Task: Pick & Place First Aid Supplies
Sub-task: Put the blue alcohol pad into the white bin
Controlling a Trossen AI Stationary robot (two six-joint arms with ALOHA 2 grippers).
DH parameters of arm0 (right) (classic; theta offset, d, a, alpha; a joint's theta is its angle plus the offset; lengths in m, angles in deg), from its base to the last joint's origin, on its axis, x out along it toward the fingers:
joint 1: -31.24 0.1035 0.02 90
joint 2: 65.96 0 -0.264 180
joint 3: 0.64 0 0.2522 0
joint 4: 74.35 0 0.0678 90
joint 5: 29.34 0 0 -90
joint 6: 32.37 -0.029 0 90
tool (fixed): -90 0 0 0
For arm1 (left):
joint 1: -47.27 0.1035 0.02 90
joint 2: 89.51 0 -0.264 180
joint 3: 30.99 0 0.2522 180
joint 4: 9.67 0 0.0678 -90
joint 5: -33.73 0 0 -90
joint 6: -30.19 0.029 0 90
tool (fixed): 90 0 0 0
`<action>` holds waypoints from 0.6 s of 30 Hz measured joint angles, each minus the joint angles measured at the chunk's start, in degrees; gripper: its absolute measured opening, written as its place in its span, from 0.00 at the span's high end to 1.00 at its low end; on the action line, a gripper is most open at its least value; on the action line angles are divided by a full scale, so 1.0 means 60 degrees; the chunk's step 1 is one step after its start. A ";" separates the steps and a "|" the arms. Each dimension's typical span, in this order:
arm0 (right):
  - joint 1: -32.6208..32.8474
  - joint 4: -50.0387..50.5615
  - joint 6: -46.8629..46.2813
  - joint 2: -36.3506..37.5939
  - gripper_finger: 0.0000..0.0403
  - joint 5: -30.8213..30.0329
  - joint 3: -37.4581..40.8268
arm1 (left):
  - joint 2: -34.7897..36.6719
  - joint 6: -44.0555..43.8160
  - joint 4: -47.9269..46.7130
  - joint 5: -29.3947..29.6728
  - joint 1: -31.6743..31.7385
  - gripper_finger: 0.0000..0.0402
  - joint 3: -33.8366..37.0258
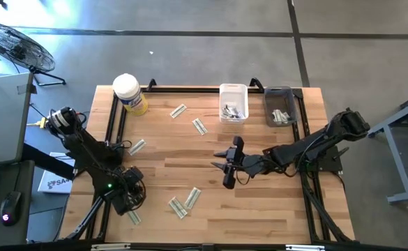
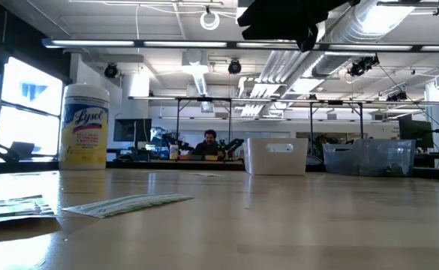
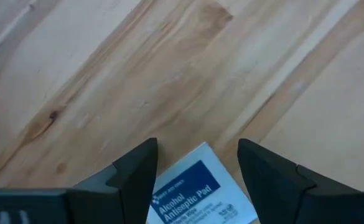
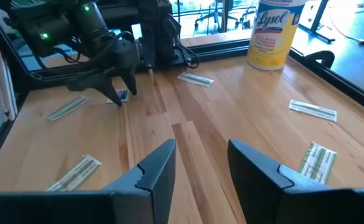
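A square white packet with blue print (image 3: 188, 193) lies flat on the wooden table near its front left corner. My left gripper (image 3: 197, 144) points down over it, open, with one finger on each side of the packet and apart from it; the right wrist view shows that gripper (image 4: 124, 90) just above the packet (image 4: 117, 98). Narrow pale-green-and-white strips (image 1: 192, 197) (image 1: 199, 126) (image 1: 137, 146) lie scattered on the table. My right gripper (image 4: 200, 146) hovers open over the table's middle (image 1: 219, 160), with nothing between its fingers.
A yellow tub with a white lid (image 1: 129, 94) stands at the far left. A white bin (image 1: 233, 102) and a clear bin (image 1: 280, 106), both holding packets, stand at the far edge. A black frame (image 1: 116, 111) borders the table. A person sits in the room behind (image 2: 210, 142).
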 joint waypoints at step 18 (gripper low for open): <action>0.0000 0.0064 -0.0044 0.0000 0.65 -0.0018 0.0000 | -0.0223 0.0280 -0.0243 -0.1053 0.0015 0.55 -0.0346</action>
